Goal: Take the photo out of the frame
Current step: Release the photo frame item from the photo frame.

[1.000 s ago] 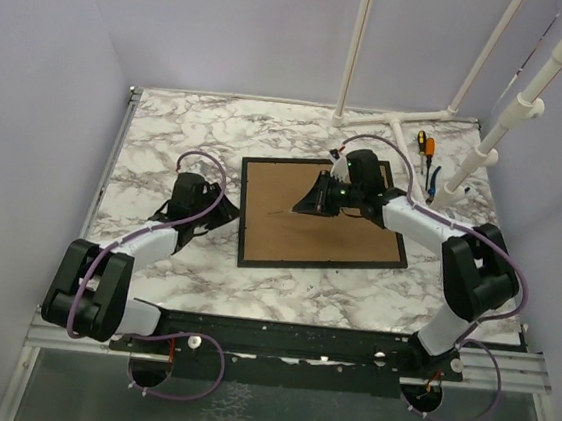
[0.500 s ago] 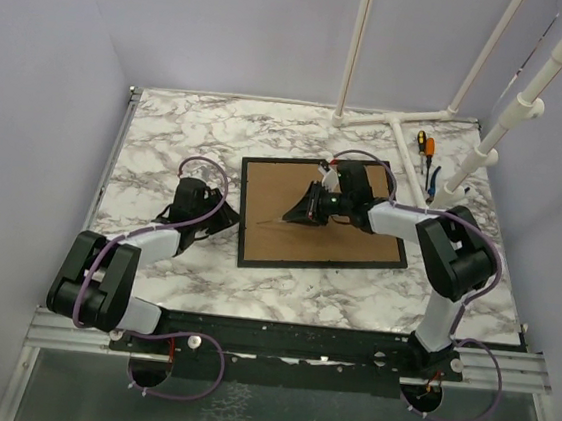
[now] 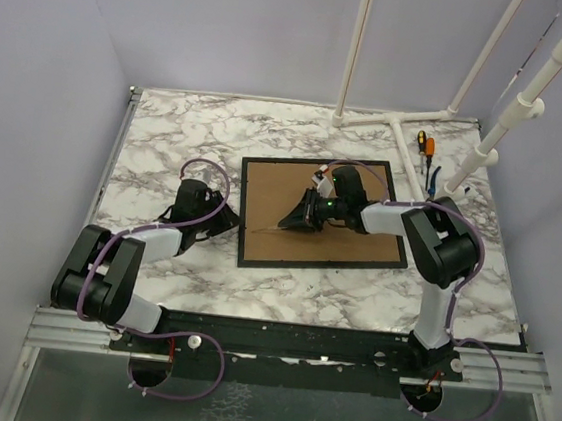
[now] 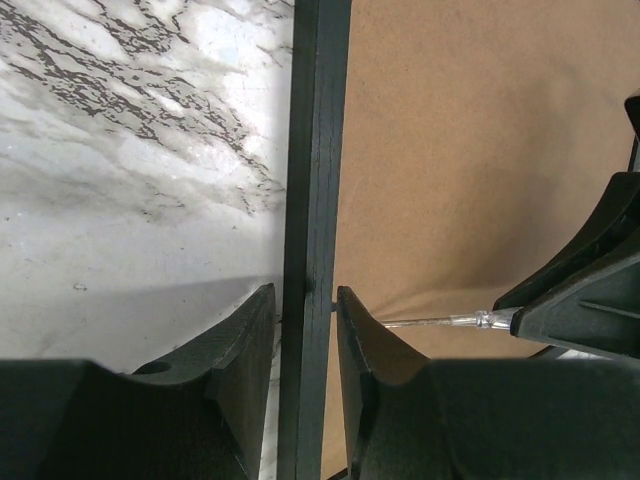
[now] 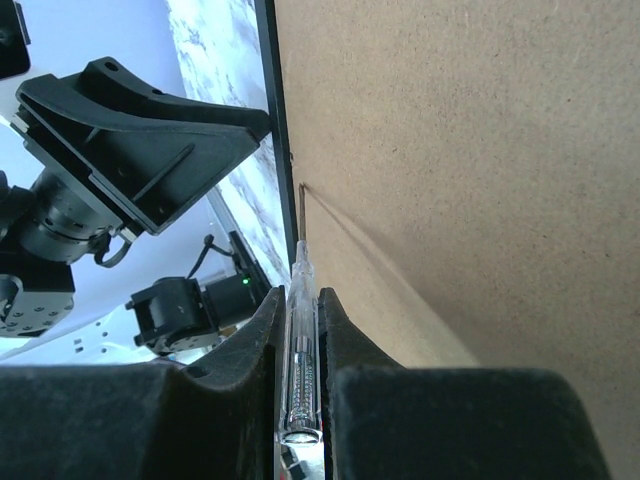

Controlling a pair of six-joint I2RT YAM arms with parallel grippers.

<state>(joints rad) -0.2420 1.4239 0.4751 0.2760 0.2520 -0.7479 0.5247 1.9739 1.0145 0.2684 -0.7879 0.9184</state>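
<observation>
The frame (image 3: 321,263) lies face down on the marble table, its brown fibreboard back (image 3: 359,234) up. The photo is hidden under that back. My left gripper (image 3: 230,217) straddles the frame's left black border (image 4: 312,150), one finger on each side, not yet closed on it (image 4: 305,292). My right gripper (image 3: 292,220) is over the back, shut on a clear-handled screwdriver (image 5: 300,330). The screwdriver's metal tip (image 5: 301,195) touches the back right at the left border. The screwdriver shaft also shows in the left wrist view (image 4: 440,321).
An orange-handled screwdriver (image 3: 424,145) and a blue-handled tool (image 3: 433,181) lie at the back right. A white pipe stand (image 3: 401,123) rises there. Walls close the left, back and right sides.
My right gripper has moved left across the brown back with the screwdriver, its tip now at the left border. My left gripper has edged slightly toward that border.
</observation>
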